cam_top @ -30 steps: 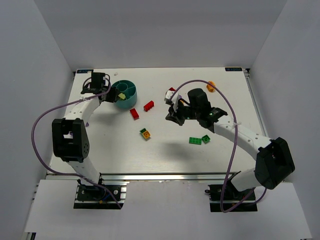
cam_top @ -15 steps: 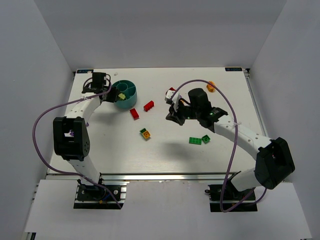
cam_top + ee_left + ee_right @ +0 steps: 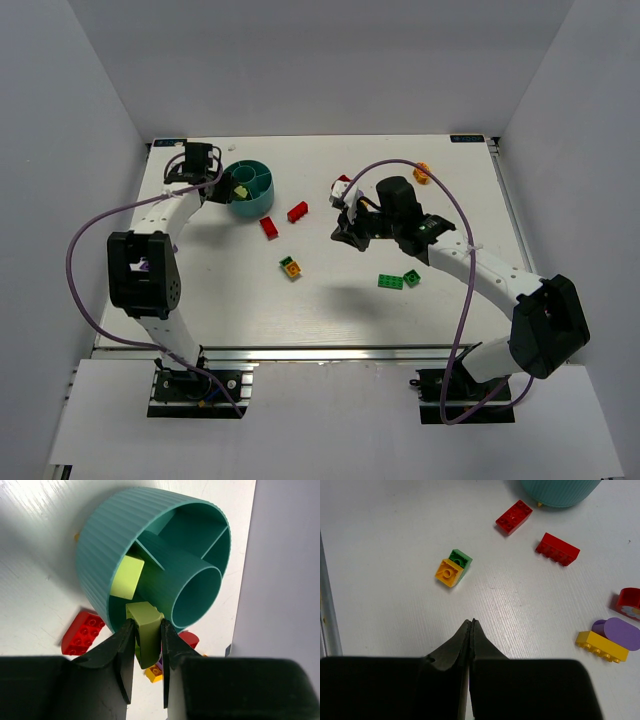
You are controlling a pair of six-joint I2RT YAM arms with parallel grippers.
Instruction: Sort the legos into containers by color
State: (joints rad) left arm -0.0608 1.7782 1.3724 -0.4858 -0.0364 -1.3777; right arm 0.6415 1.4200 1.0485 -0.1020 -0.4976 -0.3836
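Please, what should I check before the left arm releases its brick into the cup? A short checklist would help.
1. Left gripper shut on green brick: ok.
2. Brick fully past the cup rim: cannot tell; its tip is at the rim.
3. Colour match: lime brick lying in that compartment looks similar: ok.
4. Room left in that compartment: ok.
5. Right gripper shut, empty, away from cup: ok.

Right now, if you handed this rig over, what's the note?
Left gripper: shut on olive-yellow brick at the teal cup rim, not released.
Right gripper: shut, empty, above the table.
Done: pale lime brick in one compartment.
Left, all on the table: two red bricks, red round flower piece, green-orange pair, yellow brick, purple piece, two green pieces, orange piece.
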